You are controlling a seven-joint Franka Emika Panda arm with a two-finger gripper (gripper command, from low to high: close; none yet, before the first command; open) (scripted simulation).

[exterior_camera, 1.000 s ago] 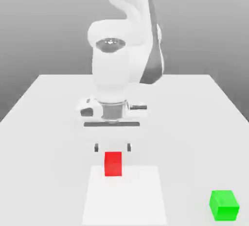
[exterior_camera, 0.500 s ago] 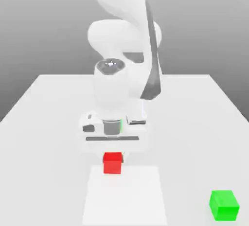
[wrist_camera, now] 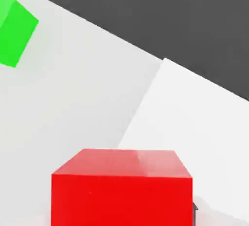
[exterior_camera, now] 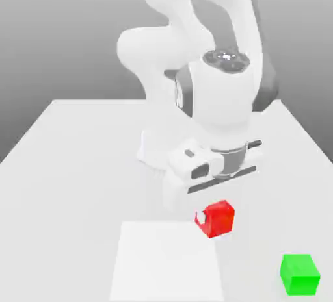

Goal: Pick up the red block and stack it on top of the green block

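The red block (exterior_camera: 218, 218) hangs tilted a little above the table, held under the white arm's hand; my gripper (exterior_camera: 216, 220) is shut on it. In the hand view the red block (wrist_camera: 121, 191) looms close, with a dark fingertip (wrist_camera: 195, 212) just showing at its side. The green block (exterior_camera: 300, 274) rests on the table near the front corner on the exterior view's right, apart from the red one. It also appears in the hand view as the green block (wrist_camera: 13, 29), some way off from the held cube.
A paler white square patch (exterior_camera: 166, 260) lies on the grey-white table (exterior_camera: 71, 158) at the front middle. The arm's bulky body (exterior_camera: 195, 54) rises over the table's middle. Beyond the table edge the hand view shows dark floor (wrist_camera: 170, 16).
The gripper came down over the red block, closed on it, lifted it and carried it toward the exterior view's right, while the hand turned. The green block stayed put.
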